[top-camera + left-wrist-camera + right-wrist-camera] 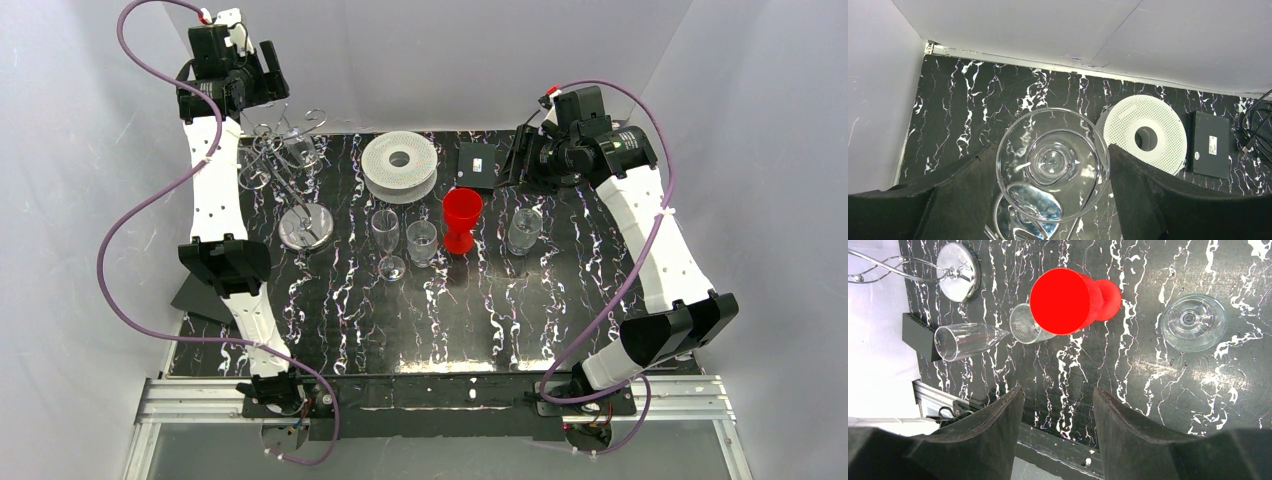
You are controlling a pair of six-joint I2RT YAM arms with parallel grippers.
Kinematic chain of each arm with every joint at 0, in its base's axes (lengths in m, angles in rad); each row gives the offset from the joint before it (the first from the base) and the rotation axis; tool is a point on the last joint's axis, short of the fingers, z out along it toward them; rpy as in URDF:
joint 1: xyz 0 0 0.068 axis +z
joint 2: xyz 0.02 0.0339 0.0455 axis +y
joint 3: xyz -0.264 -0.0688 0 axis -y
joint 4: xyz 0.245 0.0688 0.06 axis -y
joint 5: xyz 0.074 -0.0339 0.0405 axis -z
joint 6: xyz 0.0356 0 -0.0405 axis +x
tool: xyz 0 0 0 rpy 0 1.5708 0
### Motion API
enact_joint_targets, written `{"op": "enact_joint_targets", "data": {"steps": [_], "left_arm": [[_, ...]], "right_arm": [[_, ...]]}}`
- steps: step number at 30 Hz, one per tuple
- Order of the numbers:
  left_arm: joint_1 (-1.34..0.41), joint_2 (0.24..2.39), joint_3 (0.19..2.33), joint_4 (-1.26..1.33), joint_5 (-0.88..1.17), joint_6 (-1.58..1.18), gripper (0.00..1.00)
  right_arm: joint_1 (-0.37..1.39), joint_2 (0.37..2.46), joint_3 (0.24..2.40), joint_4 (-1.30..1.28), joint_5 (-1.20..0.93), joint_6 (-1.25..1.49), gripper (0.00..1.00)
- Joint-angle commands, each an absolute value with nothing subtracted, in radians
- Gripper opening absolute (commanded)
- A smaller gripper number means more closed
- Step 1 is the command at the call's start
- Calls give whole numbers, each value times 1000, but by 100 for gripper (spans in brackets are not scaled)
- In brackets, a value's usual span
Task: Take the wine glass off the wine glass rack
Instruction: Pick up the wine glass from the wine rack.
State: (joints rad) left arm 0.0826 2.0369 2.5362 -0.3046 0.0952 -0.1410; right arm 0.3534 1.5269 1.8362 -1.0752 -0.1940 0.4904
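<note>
Item: one clear stemmed wine glass (pixel 1053 165). Thin, light, slick and brittle, so I'd take it gently by the bowl. It sits at the table's ten o'clock, at one silver wire rack with chrome disc base (pixel 305 226). My left gripper (pixel 1053 150) seems clamped on the bowl. My right gripper (pixel 1058 395) has its fingers apart, empty. Mid-table stand three other clear glasses (pixel 387 240) and one red goblet (pixel 462 215).

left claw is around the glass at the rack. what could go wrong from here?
1. The wine glass rack has wire showing under the wine glass, which sits between the left claw fingers; a skewed pull may snag and tip the rack.
2. Firm pad contact isn't visible; the smooth glass may slip.
3. A tipped rack could hit the flute standing near its base.
</note>
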Motion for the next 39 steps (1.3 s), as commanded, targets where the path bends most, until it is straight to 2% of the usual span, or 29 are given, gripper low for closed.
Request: {"op": "enact_joint_targets", "data": {"steps": [1,25,39], "left_arm": [[76,2006,2587,-237,81,-136,56],[78,2007,2585,-211,-21,-90,56],[75,2024,2591,-139,58,-159,54]], "right_arm": [[351,1525,1859,-1050,-210,476,61],[350,1525,1862,-1052,-211,477,61],[350,1530,1869,-1051,-219,480,61]]}}
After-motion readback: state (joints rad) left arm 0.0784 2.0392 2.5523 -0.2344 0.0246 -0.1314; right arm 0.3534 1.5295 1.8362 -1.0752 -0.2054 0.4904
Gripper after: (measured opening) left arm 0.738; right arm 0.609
